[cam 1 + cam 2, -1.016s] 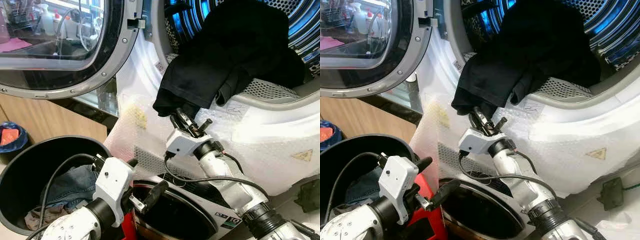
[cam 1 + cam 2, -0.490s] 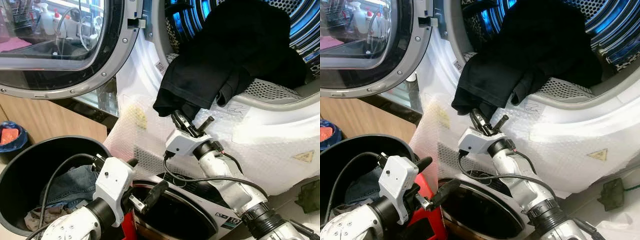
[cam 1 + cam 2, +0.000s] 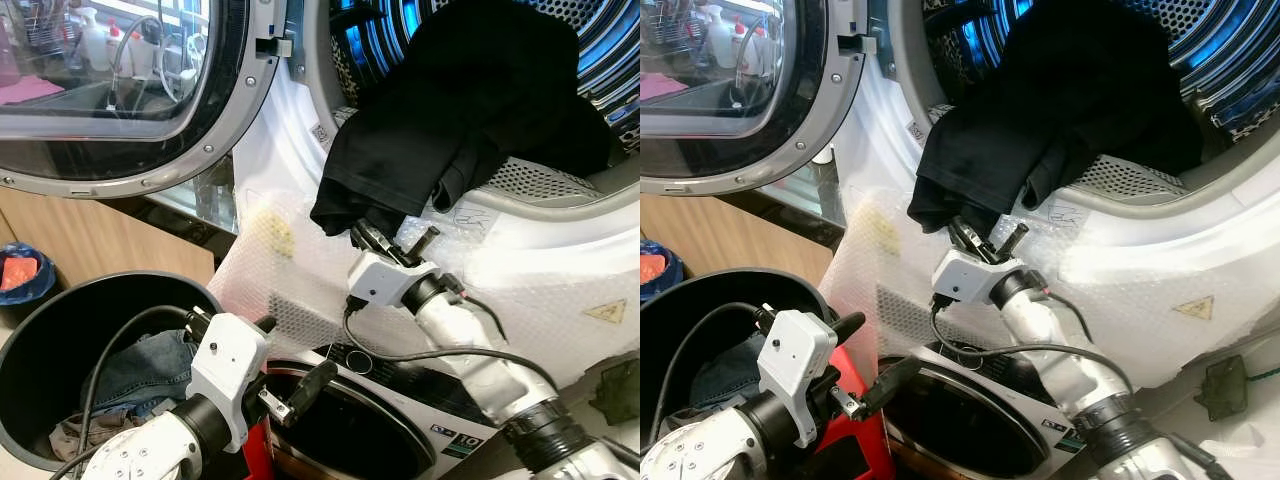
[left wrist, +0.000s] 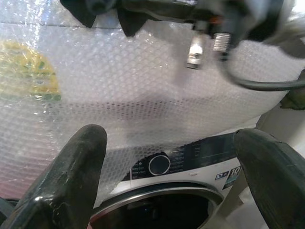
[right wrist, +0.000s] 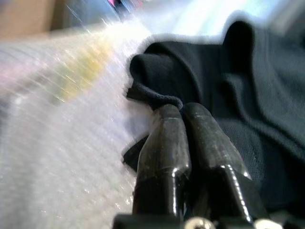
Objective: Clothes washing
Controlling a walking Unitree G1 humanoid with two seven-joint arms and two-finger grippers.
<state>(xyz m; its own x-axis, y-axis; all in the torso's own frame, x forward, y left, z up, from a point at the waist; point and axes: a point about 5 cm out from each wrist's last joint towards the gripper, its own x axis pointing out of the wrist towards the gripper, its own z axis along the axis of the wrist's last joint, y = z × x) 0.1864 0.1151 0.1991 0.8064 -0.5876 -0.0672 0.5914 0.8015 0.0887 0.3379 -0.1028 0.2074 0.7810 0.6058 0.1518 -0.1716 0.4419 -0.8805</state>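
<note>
A black garment (image 3: pixel 450 110) hangs out of the upper machine's drum (image 3: pixel 600 50) and over its front rim. My right gripper (image 3: pixel 368 236) is at the garment's lowest hem, below the drum opening, and is shut on the cloth. In the right wrist view the fingers (image 5: pixel 164 143) are pressed together, with the hem's fold (image 5: pixel 152 90) at their tips. My left gripper (image 3: pixel 292 358) stands open and holds nothing, low down beside the black basket (image 3: pixel 40 340). It faces the lower machine's panel (image 4: pixel 190 152).
The upper machine's round door (image 3: pixel 110 90) is swung open to the left. Bubble wrap (image 3: pixel 540 270) covers the front below the drum. The basket holds jeans (image 3: pixel 140 370) and other clothes. A blue tub (image 3: pixel 20 275) sits on the floor at far left, by a wooden cabinet (image 3: pixel 110 245).
My right gripper has moved a little to the right and up along the machine's front, and the garment's hem has shifted with it. The left arm has not moved.
</note>
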